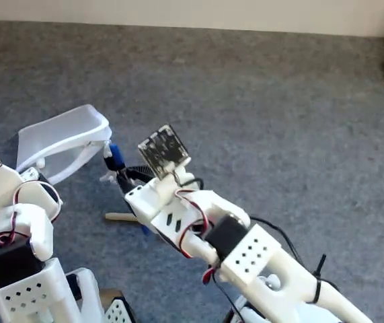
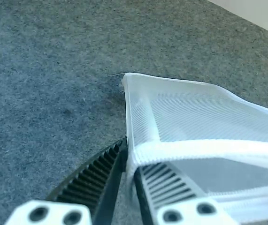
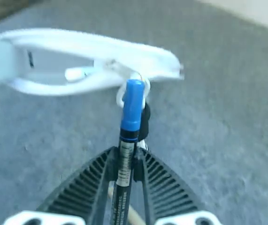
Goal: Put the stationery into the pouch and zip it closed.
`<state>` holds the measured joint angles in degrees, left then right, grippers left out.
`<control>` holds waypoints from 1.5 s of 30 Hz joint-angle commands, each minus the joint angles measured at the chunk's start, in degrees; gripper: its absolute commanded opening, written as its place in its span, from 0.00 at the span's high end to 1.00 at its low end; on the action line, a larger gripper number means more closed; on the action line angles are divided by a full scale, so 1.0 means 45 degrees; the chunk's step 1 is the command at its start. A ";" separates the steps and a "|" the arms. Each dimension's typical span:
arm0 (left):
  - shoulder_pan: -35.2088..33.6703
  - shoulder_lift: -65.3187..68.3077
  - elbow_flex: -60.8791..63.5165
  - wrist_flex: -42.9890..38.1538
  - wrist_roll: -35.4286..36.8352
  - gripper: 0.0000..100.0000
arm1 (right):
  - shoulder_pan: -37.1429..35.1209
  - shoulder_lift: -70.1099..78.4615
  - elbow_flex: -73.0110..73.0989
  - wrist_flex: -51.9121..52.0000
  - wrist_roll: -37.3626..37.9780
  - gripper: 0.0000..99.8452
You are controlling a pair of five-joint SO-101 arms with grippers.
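Two holds, left tool (image 2: 128,159) pinching pouch (image 2: 195,117), right tool (image 3: 124,157) pinching pen (image 3: 133,105), right wrist view sees inside pouch

You have two white printed arms in the high view: left arm (image 1: 17,229) at 8 o'clock, right arm (image 1: 259,259) at 5 o'clock. Black servo blocks (image 1: 226,235), red and black cables (image 1: 193,232), and a black zip tie (image 1: 318,279) on the right arm. Left hand (image 2: 126,154) and right hand (image 3: 126,159): black ribbed fingers (image 3: 84,183), white screw-holed mounts.
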<state>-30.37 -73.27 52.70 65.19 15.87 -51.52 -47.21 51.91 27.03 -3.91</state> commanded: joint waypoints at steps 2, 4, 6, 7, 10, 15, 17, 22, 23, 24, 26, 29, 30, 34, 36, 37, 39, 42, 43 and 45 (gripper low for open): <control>0.0361 0.0068 -0.0361 -0.0234 -0.0098 0.99 | -0.0147 -0.1221 0.0537 -0.1768 0.0156 1.00; 0.0811 0.0068 -0.0361 -0.0234 -0.0488 0.99 | -0.0361 -0.1534 0.0830 -0.2315 0.0156 1.00; 0.1338 0.0068 -0.0381 -0.0234 -0.0664 0.99 | -0.0557 -0.1846 0.1319 -0.2940 0.0156 1.00; 0.1553 0.0068 -0.0381 -0.0234 -0.0723 0.99 | -0.0654 -0.1983 0.1612 -0.3311 0.0156 1.00; 0.1866 0.0068 -0.0381 -0.0215 -0.0918 0.99 | -0.0889 -0.2510 0.2491 -0.4640 0.0156 1.00; 0.1885 0.0068 -0.0381 -0.0215 -0.0977 0.99 | -0.0947 -0.3565 0.3761 -0.6847 0.0156 1.00; 0.1885 0.0068 -0.0381 -0.0215 -0.0977 0.99 | -0.0947 -0.4015 0.4190 -0.7551 0.0156 1.00; 0.1905 0.0068 -0.0381 -0.0215 -0.0977 0.99 | -0.0947 -0.5031 0.5031 -0.9133 0.0156 1.00; 0.1905 0.0068 -0.0381 -0.0215 -0.0977 0.99 | -0.0947 -0.5148 0.5148 -0.9524 0.0156 1.00; 0.1905 0.0068 -0.0381 -0.0215 -0.0977 0.99 | -0.0947 -0.5265 0.5226 -0.9973 0.0156 1.00; 0.1905 0.0068 -0.0381 -0.0215 -0.0977 0.99 | -0.0947 -0.5402 0.5382 -1.0950 0.0156 1.00; 0.1905 0.0068 -0.0381 -0.0215 -0.0977 0.99 | -0.0947 -0.5382 0.5636 -1.2044 0.0156 1.00; 0.1905 0.0068 -0.0381 -0.0215 -0.0977 0.99 | -0.0947 -0.5343 0.5714 -1.2259 0.0156 1.00; 0.1905 0.0068 -0.0381 -0.0215 -0.0977 0.99 | -0.0947 -0.5031 0.5773 -1.3001 0.0156 1.00; 0.1905 0.0068 -0.0381 -0.0215 -0.0977 0.99 | -0.0928 -0.4679 0.5714 -1.3431 0.0156 1.00; 0.1905 0.0068 -0.0381 -0.0215 -0.0977 0.99 | -0.0928 -0.4425 0.5714 -1.3705 0.0156 1.00; 0.1905 0.0068 -0.0361 -0.0215 -0.0977 0.99 | -0.0908 -0.3800 0.5578 -1.4369 0.0156 1.00; 0.1905 0.0068 -0.0361 -0.0215 -0.0977 0.99 | -0.0869 -0.2471 0.5148 -1.5463 0.0156 1.00; 0.1905 0.0068 -0.0361 -0.0215 -0.0977 0.99 | -0.0869 -0.1983 0.4933 -1.5795 0.0156 1.00; 0.1905 0.0068 -0.0361 -0.0215 -0.0977 0.99 | -0.0694 -0.1026 0.4562 -1.6479 0.0156 1.00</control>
<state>-23.08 -73.27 52.70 65.19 12.00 -55.30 -57.32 77.93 -42.24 -3.91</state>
